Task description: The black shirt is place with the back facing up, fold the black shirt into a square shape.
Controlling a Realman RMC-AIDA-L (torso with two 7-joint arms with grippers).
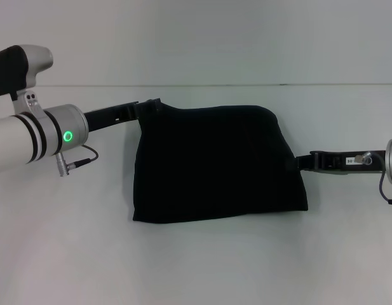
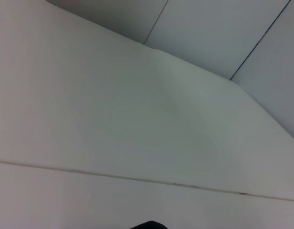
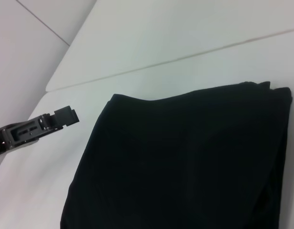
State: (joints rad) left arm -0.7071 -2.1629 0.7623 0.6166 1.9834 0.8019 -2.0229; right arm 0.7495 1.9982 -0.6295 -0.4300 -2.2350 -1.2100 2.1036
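Note:
The black shirt lies folded into a rough rectangle in the middle of the white table. No lettering shows on it. My left gripper is at the shirt's far left corner. In the right wrist view it shows a little apart from that corner of the shirt. My right gripper is at the middle of the shirt's right edge, its tip against the fabric. The left wrist view shows only the bare table, the wall and a small black shape at the picture's edge.
The white table runs back to a pale wall, with a seam line behind the shirt. A cable hangs from my left wrist. Another cable hangs from my right wrist.

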